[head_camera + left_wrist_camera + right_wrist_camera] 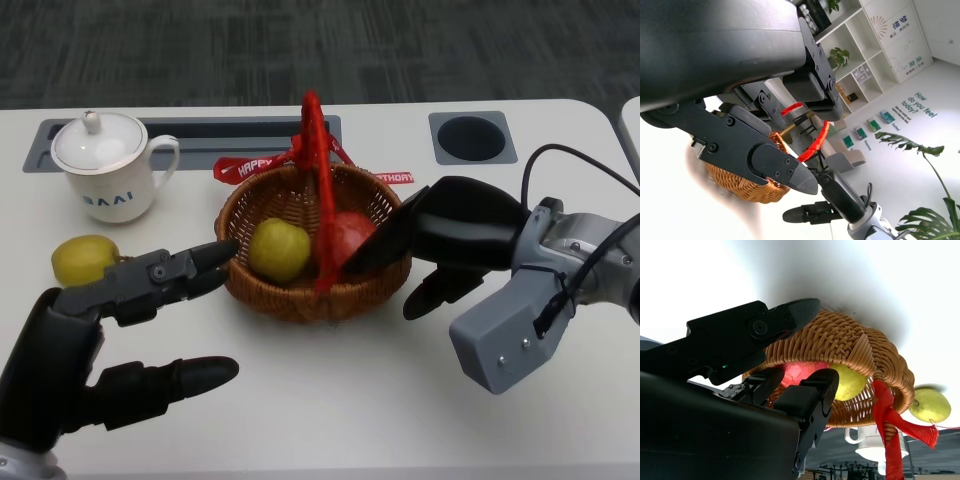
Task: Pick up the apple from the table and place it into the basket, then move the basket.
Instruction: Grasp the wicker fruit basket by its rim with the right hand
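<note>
At the lower left of the head view, the left hand (110, 330) is empty, fingers apart, one fingertip near the basket (262, 290) rim. A yellow-green fruit (84, 259) lies on the table (330, 400) beside a white cup (108, 165). In the middle, the basket holds another yellow-green fruit (279, 249) and the red apple (345, 236). At the right, the right hand (440, 240) holds nothing, its fingers spread over the rim above the apple. I think the apple is placed; for moving, grip the rim firmly and keep the basket level.
</note>
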